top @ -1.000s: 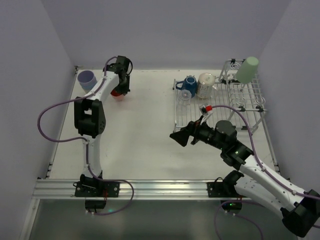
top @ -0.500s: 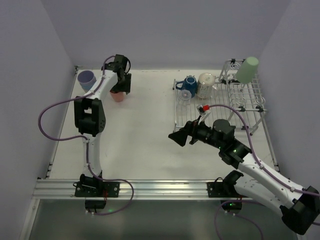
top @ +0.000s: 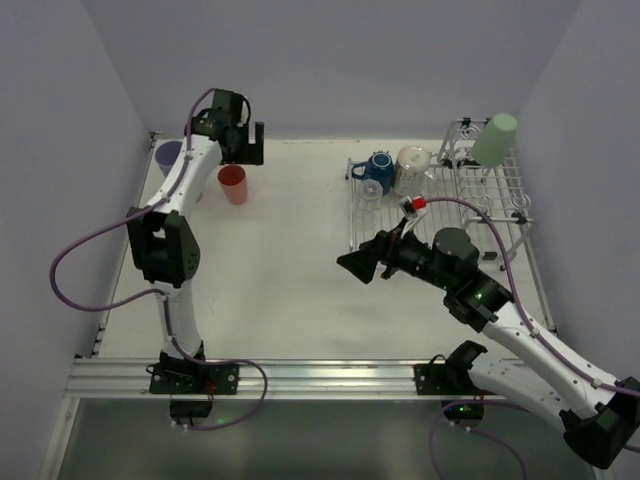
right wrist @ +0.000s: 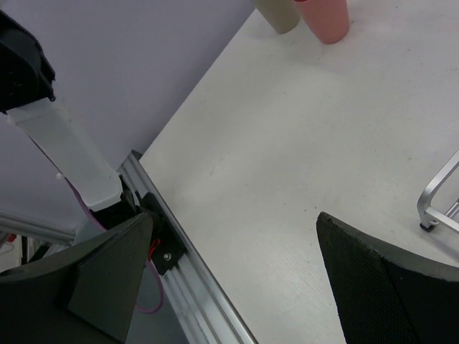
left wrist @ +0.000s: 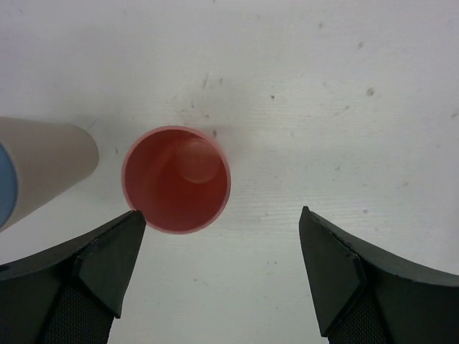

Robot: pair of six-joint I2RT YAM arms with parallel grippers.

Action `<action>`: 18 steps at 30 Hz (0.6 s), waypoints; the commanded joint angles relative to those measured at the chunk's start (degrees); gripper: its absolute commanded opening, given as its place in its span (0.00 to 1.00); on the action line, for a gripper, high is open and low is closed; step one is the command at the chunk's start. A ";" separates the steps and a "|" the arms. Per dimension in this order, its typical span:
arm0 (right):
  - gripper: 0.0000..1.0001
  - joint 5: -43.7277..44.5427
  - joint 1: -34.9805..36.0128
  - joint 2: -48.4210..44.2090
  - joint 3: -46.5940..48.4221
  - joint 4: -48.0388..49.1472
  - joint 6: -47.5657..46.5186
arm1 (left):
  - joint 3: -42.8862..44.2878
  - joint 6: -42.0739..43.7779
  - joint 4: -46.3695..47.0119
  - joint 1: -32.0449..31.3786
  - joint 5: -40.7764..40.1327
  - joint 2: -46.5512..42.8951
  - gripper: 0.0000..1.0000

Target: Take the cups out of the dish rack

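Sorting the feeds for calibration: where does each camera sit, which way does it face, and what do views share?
Top external: high behind the arm bases, looking down at the table, dish rack, left arm and right arm.
Left wrist: on the left end effector, facing straight down at the pink cup; both fingers show.
Right wrist: on the right end effector, looking obliquely across the table at the left arm; both fingers show.
Shared: all three see the pink cup.

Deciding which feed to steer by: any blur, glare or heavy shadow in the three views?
Top external: even soft light, no glare, dish rack crisp. Left wrist: salmon cup sharp, faint shadow, left fingers dark. Right wrist: table clear, right fingers dark, slightly soft.
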 commanded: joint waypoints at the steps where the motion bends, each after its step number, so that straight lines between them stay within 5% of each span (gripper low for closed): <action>1: 0.99 2.18 0.29 -0.07 5.93 -2.10 -1.98 | -1.06 0.41 4.73 -0.33 5.73 -11.40 0.97; 5: 0.94 8.58 0.20 0.63 13.32 -8.32 -6.53 | -11.06 -1.52 14.48 -2.61 13.55 -28.49 0.97; 10: 0.90 29.27 -1.64 4.31 28.76 -17.46 -13.84 | -39.17 -4.59 34.61 -14.01 18.91 -50.76 0.98; 18: 0.96 42.52 -22.63 8.79 41.45 -20.65 -18.33 | -66.09 -5.75 40.17 -16.24 27.80 -75.65 1.00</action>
